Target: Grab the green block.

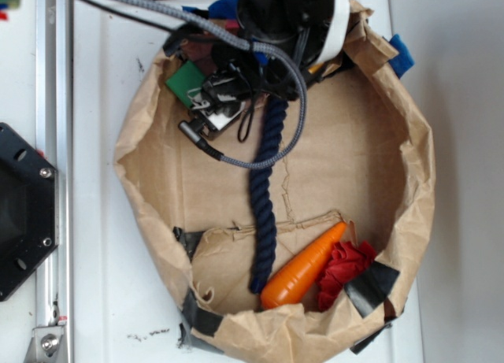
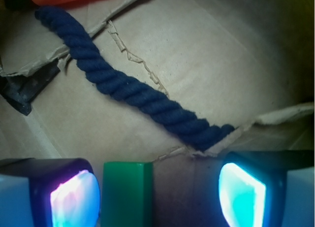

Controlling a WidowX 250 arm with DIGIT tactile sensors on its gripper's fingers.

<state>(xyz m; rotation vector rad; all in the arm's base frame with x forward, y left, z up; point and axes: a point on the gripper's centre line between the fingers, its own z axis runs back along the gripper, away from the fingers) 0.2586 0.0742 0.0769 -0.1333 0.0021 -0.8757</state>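
Where the brown paper bag (image 1: pixel 409 150) lies rolled down into a wide basin on the white desk (image 1: pixel 102 79), the gripper (image 2: pixel 158 197) hangs over its upper left part, jaws spread wide. The green block (image 2: pixel 127 193) sits between the two glowing pads (image 2: pixel 74 200), close against the left one and apart from the right, so nothing is clamped. In the exterior view the green block (image 1: pixel 186 81) shows at the bag's upper left rim, just beside the arm's metal parts. A dark blue rope (image 1: pixel 266 198) runs down the middle of the bag floor; its near end lies just ahead of the right pad in the wrist view. An orange carrot (image 1: pixel 303 267) lies tilted at the bottom, touching a red cloth (image 1: pixel 343 270). Black tape (image 1: pixel 372 286) patches the bag. No writing can be read.
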